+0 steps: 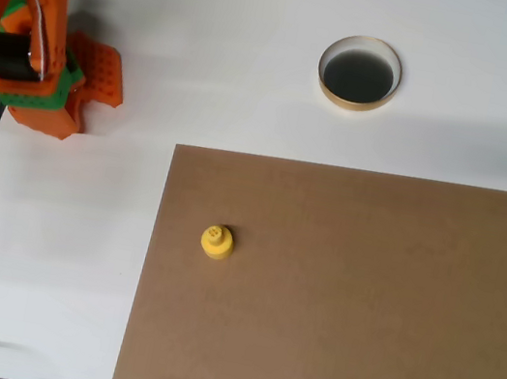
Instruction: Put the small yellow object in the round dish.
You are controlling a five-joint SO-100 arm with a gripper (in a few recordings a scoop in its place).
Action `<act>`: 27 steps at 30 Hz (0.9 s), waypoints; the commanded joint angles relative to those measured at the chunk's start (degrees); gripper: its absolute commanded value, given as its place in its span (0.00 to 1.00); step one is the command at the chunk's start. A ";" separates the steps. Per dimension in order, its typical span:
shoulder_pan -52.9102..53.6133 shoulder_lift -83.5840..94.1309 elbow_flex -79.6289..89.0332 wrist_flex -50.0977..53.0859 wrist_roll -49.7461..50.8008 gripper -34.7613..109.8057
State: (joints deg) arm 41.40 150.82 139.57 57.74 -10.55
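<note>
The orange gripper is moving with jaws spread at nine o'clock, while the yellow piece is sitting upright on brown board; descending squarely over its knob looks wise, dish at one o'clock.

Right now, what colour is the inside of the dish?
Dark, nearly black, inside the dish with its pale gold rim, seen in the overhead view.

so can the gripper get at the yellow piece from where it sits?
Probably yes: the small yellow object stands alone on the brown board, nothing between it and the gripper at far left.
</note>
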 commanded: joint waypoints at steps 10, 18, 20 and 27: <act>-9.05 -6.06 -8.00 4.13 -8.44 0.41; -11.60 -22.41 -16.70 5.89 -7.12 0.42; -12.39 -26.46 -19.07 6.68 -6.94 0.42; -17.31 -36.74 -24.61 8.35 -7.12 0.41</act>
State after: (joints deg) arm 25.66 115.31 120.15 64.95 -17.23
